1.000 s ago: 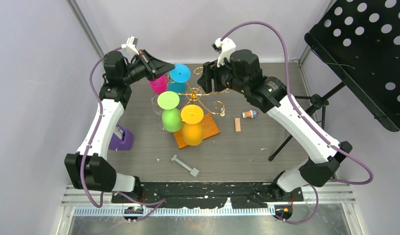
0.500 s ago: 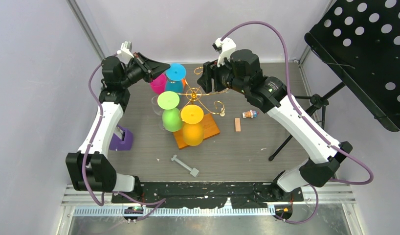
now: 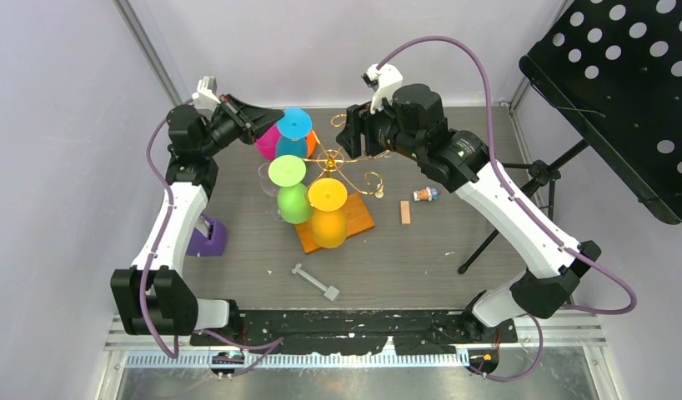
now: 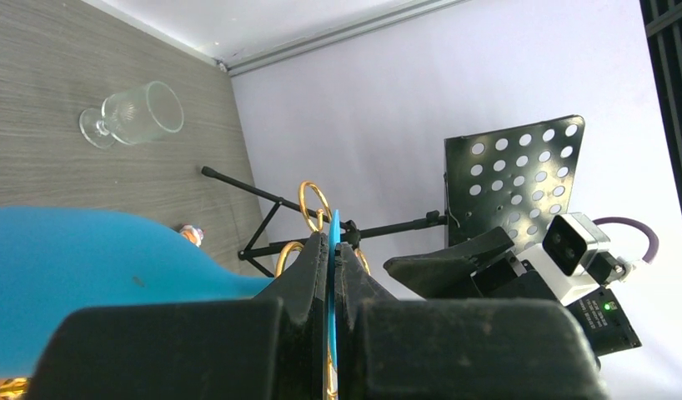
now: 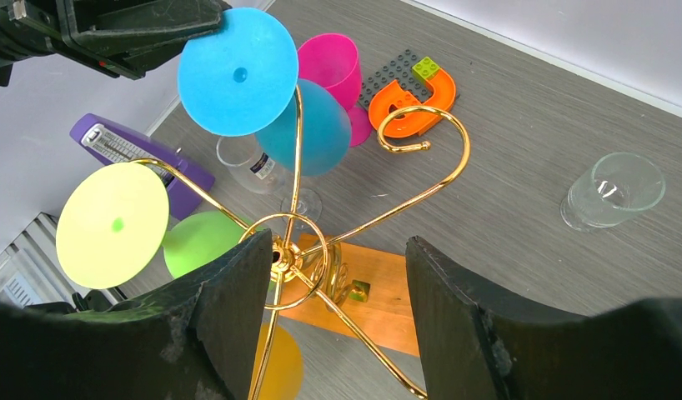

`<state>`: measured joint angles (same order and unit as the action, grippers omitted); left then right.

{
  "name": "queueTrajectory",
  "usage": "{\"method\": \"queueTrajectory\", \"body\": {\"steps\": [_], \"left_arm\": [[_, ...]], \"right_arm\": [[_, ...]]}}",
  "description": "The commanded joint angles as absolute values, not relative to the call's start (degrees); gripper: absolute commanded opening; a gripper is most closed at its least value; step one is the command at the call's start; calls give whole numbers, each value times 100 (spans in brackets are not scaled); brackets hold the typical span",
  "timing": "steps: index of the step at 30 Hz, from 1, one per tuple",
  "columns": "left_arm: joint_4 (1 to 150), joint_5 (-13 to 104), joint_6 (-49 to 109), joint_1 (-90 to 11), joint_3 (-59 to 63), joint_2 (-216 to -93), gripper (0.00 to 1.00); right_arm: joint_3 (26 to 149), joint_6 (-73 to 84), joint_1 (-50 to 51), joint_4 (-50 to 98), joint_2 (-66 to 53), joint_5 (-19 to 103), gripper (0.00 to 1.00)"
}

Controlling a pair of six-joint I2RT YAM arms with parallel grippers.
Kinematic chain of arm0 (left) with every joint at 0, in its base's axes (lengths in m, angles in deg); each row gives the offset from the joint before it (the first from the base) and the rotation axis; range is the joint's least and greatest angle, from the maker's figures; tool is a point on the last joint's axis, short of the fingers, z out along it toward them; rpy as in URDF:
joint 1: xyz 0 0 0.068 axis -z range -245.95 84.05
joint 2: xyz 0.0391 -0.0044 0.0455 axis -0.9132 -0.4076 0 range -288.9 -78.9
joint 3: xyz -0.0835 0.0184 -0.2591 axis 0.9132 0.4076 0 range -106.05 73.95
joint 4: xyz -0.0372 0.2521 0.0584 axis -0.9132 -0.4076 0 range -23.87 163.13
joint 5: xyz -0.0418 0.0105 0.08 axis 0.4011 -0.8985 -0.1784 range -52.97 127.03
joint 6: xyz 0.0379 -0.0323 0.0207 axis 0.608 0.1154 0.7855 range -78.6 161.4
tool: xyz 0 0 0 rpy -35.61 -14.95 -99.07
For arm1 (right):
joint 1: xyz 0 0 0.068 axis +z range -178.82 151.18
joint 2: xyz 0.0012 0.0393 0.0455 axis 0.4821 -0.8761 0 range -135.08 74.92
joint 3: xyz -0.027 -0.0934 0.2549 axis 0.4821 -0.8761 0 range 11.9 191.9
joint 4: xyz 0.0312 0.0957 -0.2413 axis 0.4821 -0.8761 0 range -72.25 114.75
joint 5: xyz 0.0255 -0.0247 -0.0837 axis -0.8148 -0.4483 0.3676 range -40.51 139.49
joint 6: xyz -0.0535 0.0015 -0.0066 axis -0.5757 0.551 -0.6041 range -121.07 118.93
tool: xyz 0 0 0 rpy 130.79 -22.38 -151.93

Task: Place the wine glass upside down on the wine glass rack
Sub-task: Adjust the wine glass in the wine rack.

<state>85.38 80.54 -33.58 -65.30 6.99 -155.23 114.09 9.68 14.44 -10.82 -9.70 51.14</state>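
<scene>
We hang the blue plastic wine glass point(image 5: 313, 129), left gripper point(image 4: 331, 258) clamping its foot; right gripper point(image 5: 333, 258) gapes, perhaps guarding the gold wire rack point(image 5: 278, 248).

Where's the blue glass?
In the top view, the blue glass is upside down at the far left of the rack, beside the pink glass, its foot in the left gripper.

Lit brightly and evenly from overhead, with only faint soft shadows on the grey table point(image 3: 421, 258). Sharp edge to edge from above. From the left wrist, heavily blurred up close: blue wine glass point(image 4: 96, 275) at 8 o'clock, black fingers point(image 4: 308, 283) at 6; pale wall point(image 4: 363, 125) near white at 2 o'clock. From the right wrist, soft dark fingers point(image 5: 471, 317) at 5 and 7 o'clock, small glints on the wine glass rack point(image 5: 379, 300).
</scene>
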Motion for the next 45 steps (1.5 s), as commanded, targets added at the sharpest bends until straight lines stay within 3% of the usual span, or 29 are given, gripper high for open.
{"method": "queueTrajectory", "body": {"steps": [1, 22, 34, 41, 45], "left_arm": [[9028, 8102, -3476, -6568, 812, -15181, 0], [8966, 8416, -3299, -6568, 1163, -14974, 1], [8951, 8437, -3186, -6568, 1282, -14966, 19], [8827, 8353, -3043, -6656, 1310, -14940, 36], [8869, 8326, -3085, -6900, 1356, -14905, 39]], "right_arm": [[11387, 1018, 1434, -808, -751, 5115, 66], [11319, 1100, 1443, -746, -686, 5028, 66], [11296, 1036, 1442, -746, -619, 5072, 66], [11294, 973, 1437, -738, -590, 5103, 66], [11296, 892, 1435, -736, -577, 5147, 66]]}}
